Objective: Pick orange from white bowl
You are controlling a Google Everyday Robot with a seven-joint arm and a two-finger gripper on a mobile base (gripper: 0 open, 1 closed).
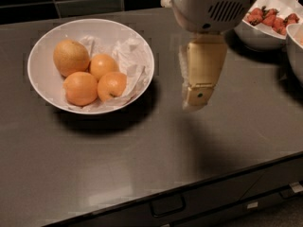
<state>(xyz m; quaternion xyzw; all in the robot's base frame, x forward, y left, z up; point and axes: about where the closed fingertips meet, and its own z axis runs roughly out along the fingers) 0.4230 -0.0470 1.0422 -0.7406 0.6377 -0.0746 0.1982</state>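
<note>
The white bowl [47, 84] sits on the dark counter at the left, lined with crumpled white paper. In it lie the orange [70, 57], large, dull tan-yellow and speckled, at the bowl's left back, and three smaller, brighter oranges [97, 79] beside it. My gripper [196, 98] hangs over the counter to the right of the bowl, apart from it, pointing down, with nothing seen in it.
A white bowl of red strawberries [270, 25] stands at the back right, with another white dish [296, 48] at the right edge. The counter's front edge, with drawer handles [165, 205], runs along the bottom. A dark tiled wall is behind.
</note>
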